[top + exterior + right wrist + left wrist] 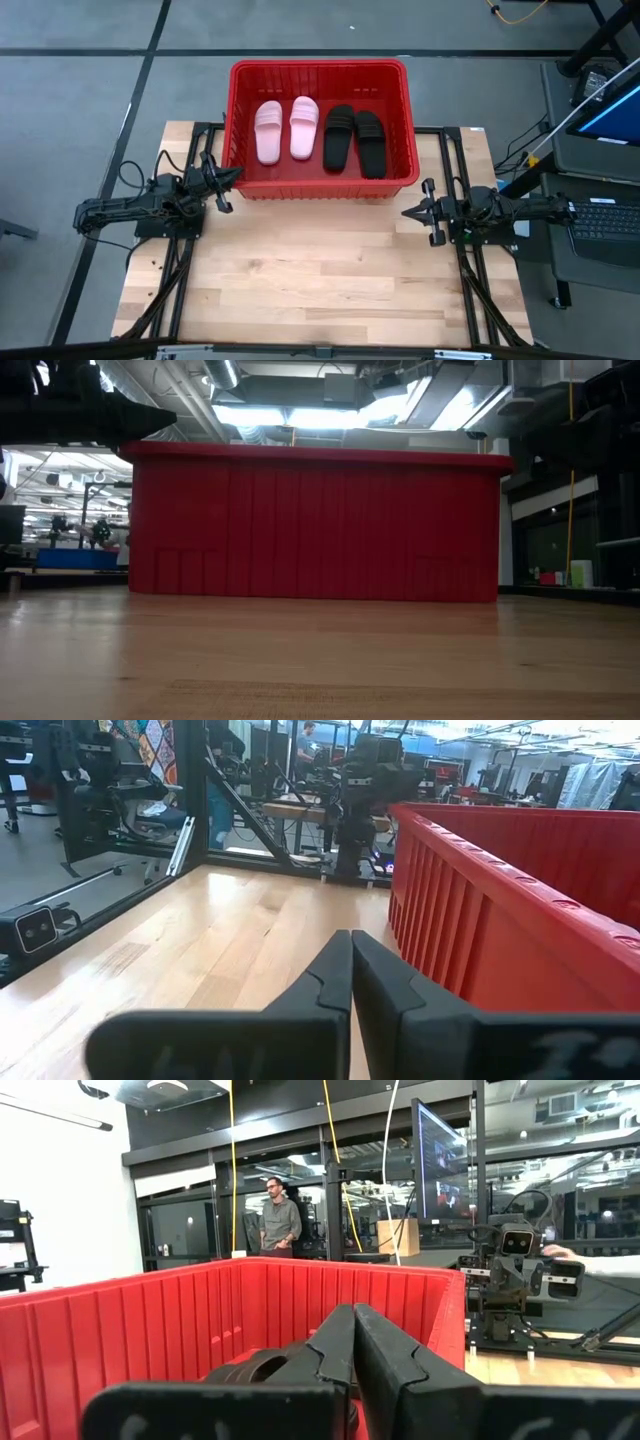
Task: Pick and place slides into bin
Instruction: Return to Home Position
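Currently, 2 pink slides and 2 black slides lie side by side on the floor of the bin, pink on the left and black on the right. The bin stands at the far middle of the table.

The left gripper is clenched and empty, just beside the bin's near-left corner. The right gripper is clenched and empty, near the near-right corner and apart from the wall.

A keyboard sits right of the table. A person stands in the room beyond the bin.

In the low view, the bin's near wall hides all 4 slides. In the left wrist view, the fingers cover a dark shape inside the bin that cannot be identified.
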